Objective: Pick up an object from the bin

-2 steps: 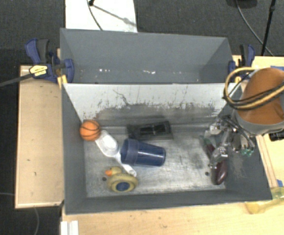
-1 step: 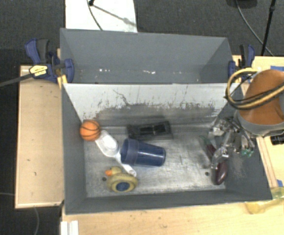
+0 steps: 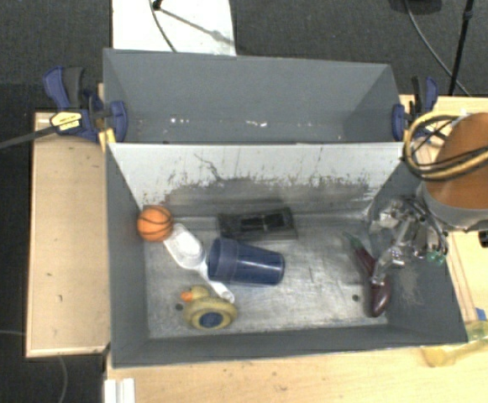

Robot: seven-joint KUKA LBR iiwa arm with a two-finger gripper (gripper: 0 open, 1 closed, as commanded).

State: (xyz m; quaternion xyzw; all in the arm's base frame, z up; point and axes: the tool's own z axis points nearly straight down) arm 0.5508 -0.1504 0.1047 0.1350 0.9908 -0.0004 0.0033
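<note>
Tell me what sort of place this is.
Probably a robotics lab's grasping test station: a grey metal bin holds unrelated odds and ends, such as a small orange ball and a dark blue plastic cup lying on its side, and a robot arm's gripper hangs over its right side.

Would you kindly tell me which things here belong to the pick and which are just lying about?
In the job: gripper; dark purple oblong thing beneath it.
Lying about: orange ball; clear bottle; blue cup; black block; yellow toy.
</note>
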